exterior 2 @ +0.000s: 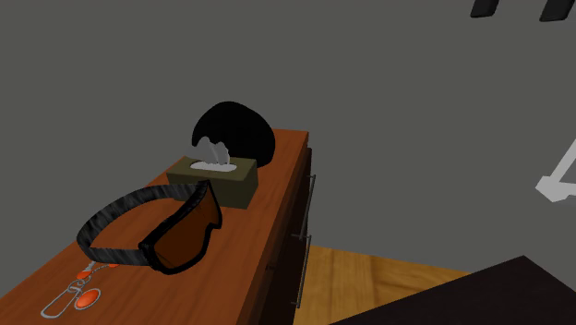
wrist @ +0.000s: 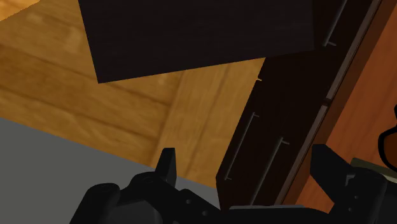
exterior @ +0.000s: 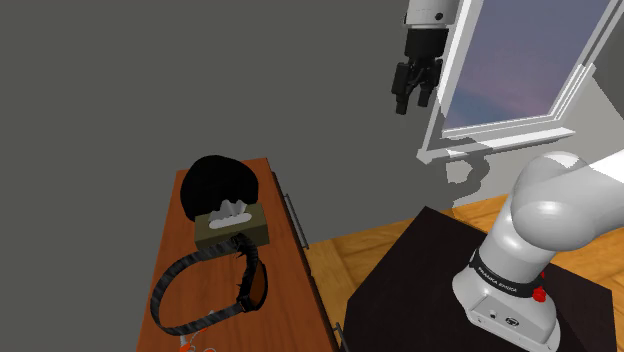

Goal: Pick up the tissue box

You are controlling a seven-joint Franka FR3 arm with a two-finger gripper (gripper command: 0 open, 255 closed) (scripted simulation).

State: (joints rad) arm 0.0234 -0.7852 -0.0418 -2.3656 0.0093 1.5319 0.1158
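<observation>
While the gripper (exterior: 414,102) hangs open, the tissue box (exterior: 232,228) lies well below it.

Dim, flat light on grey walls (exterior: 200,80), pale glow at the window (exterior: 510,70)

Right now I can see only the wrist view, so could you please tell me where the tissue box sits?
Observer: The tissue box stands on the wooden dresser, just in front of a black dome-shaped object.
Operator: Thank you. Is anything else lying near it?
Observer: Yes, goggles with an orange lens lie on the box's other side, away from the dome.
Operator: And where is the gripper relative to the box?
Observer: The gripper hangs high above the dresser top, out past its drawer side, level with the window.
</observation>
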